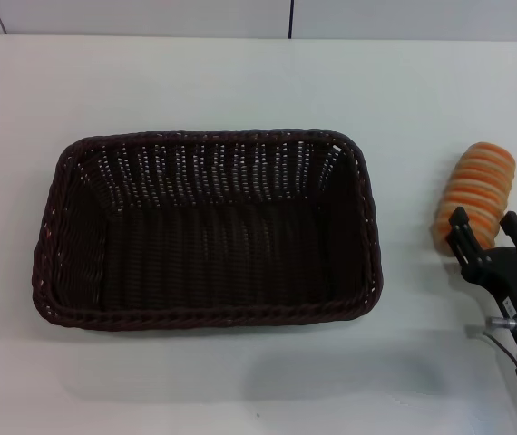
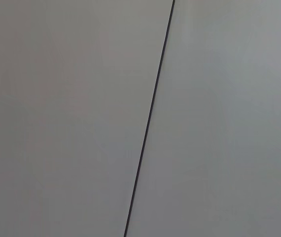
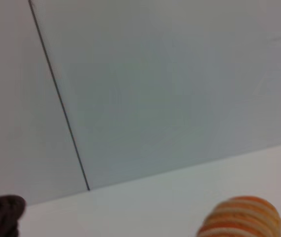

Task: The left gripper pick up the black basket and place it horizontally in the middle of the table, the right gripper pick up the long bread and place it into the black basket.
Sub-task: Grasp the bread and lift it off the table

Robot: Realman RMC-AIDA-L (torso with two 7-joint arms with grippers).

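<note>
The black basket (image 1: 206, 231) lies lengthwise across the middle of the white table (image 1: 240, 82), open side up and empty. The long bread (image 1: 481, 181), tan with orange stripes, lies on the table to the right of the basket. My right gripper (image 1: 485, 227) is open at the bread's near end, its fingers reaching over that end without closing on it. In the right wrist view the bread (image 3: 241, 219) and a corner of the basket (image 3: 2, 215) show at the picture's lower edge. My left gripper is out of view.
A grey wall with dark seams (image 1: 290, 18) runs behind the table's far edge. The left wrist view shows only that wall and one seam (image 2: 150, 118).
</note>
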